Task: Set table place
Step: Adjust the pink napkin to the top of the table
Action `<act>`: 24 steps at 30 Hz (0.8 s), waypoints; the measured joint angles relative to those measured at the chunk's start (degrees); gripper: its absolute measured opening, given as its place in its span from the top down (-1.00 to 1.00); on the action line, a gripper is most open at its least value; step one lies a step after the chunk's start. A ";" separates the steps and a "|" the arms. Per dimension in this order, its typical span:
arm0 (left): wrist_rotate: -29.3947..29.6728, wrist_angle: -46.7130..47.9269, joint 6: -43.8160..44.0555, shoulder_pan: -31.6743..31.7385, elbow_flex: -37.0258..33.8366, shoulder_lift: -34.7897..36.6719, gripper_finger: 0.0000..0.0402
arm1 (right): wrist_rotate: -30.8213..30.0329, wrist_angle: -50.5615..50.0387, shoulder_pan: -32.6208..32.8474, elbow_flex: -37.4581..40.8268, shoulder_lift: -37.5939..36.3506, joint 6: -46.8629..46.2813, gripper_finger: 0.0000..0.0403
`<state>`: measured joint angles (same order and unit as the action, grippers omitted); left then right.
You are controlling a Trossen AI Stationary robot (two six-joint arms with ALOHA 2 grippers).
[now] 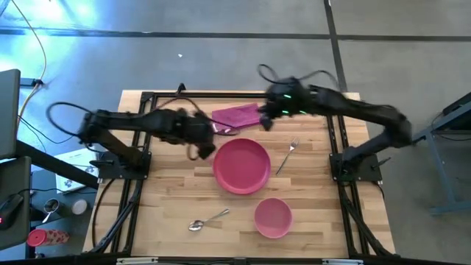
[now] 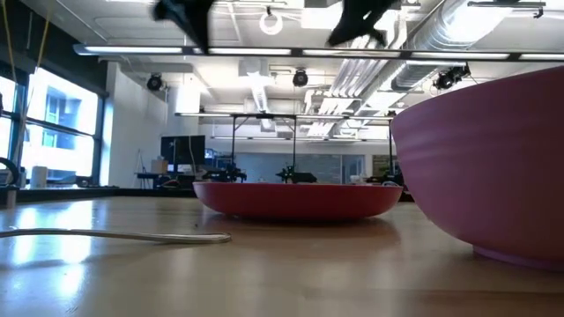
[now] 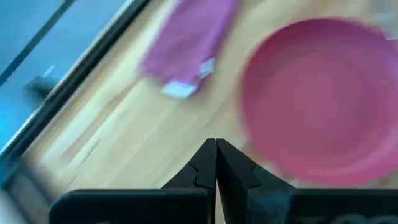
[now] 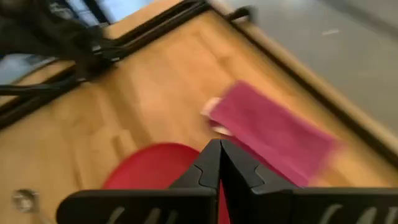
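Note:
The large pink plate (image 1: 241,165) lies flat mid-table; it also shows in the left wrist view (image 3: 317,99), the right wrist view (image 4: 155,165) and the low view (image 2: 300,198). The folded magenta napkin (image 1: 237,116) lies flat beyond it, near the far rail, and shows in both wrist views (image 3: 186,43) (image 4: 270,134). The pink bowl (image 1: 273,217) stands near the front edge. The spoon (image 1: 208,219) lies left of the bowl, the fork (image 1: 288,156) right of the plate. My left gripper (image 3: 216,144) is shut and empty, above the table left of the plate. My right gripper (image 4: 220,144) is shut and empty above the napkin's right end.
The black rail frame (image 1: 151,96) edges the wooden table (image 1: 176,191). Cables trail from both arms near the far rail. Bare wood lies left of the plate and at the near left around the spoon.

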<state>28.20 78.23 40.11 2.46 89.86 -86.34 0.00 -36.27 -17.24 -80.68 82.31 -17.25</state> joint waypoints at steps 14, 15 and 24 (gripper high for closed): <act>8.53 11.68 19.28 -8.25 -4.19 15.49 1.00 | 12.85 0.59 -2.57 -23.06 43.95 3.99 1.00; 8.53 11.79 19.62 -8.25 -4.60 15.83 1.00 | 11.92 -1.34 -2.46 -26.22 46.21 4.65 1.00; 8.50 11.73 20.79 -8.20 -8.02 16.08 1.00 | 3.58 -18.84 -1.99 -54.26 64.04 11.52 1.00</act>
<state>36.70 89.96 60.89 -5.74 81.85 -70.26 3.58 -55.11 -19.22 -134.94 146.35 -5.73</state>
